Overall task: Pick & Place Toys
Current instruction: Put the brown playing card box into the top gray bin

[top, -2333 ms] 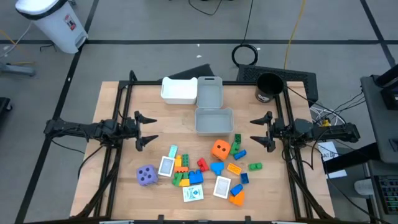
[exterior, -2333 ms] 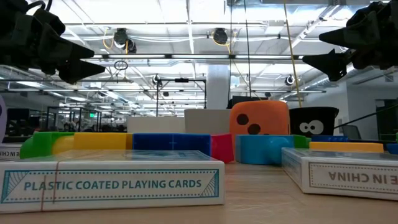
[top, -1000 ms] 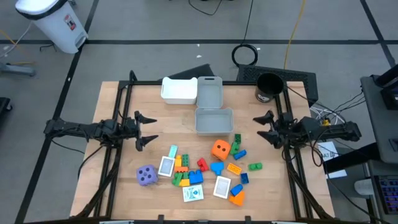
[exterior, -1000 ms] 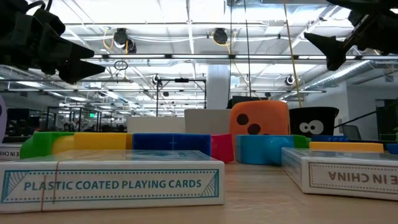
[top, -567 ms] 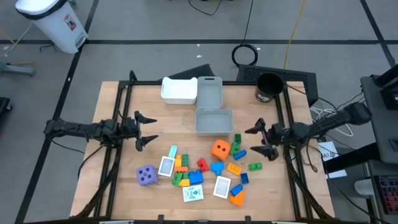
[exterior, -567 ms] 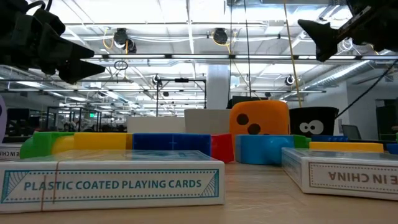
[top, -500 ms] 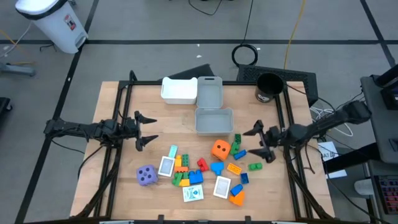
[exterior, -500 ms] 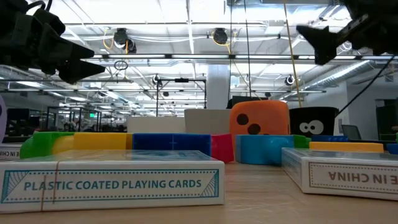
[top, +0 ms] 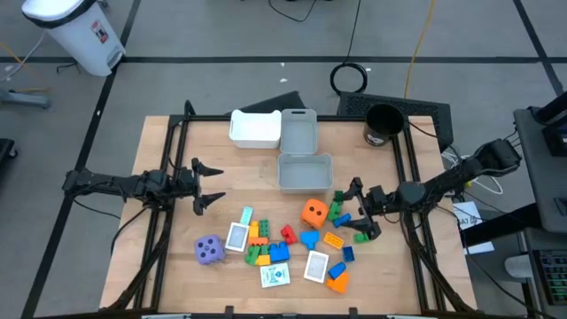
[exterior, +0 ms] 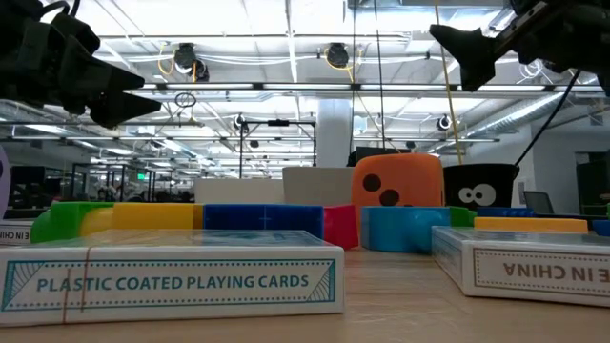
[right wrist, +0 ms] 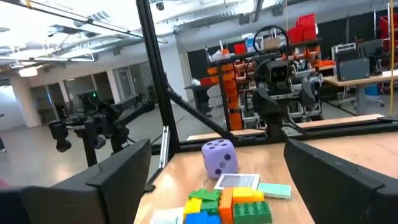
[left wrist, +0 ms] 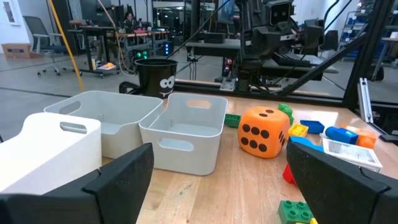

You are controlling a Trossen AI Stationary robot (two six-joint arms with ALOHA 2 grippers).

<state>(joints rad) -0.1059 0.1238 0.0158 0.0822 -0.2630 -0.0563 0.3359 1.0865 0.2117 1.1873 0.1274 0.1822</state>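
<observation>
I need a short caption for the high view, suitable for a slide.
Open right gripper hovers above scattered toy blocks beside the orange die; left gripper waits open.

In the low view, a playing card box (exterior: 172,276) across the foreground hides the lower parts of the building blocks (exterior: 191,217) behind it, and a second card box (exterior: 524,262) is cut off by the right edge. The orange die (exterior: 397,195) covers part of the black cup (exterior: 481,197) behind it, and only a sliver of the purple die (exterior: 3,191) shows at the left edge. From above, the prints on the small white cards (top: 275,275) are too small to make out.
</observation>
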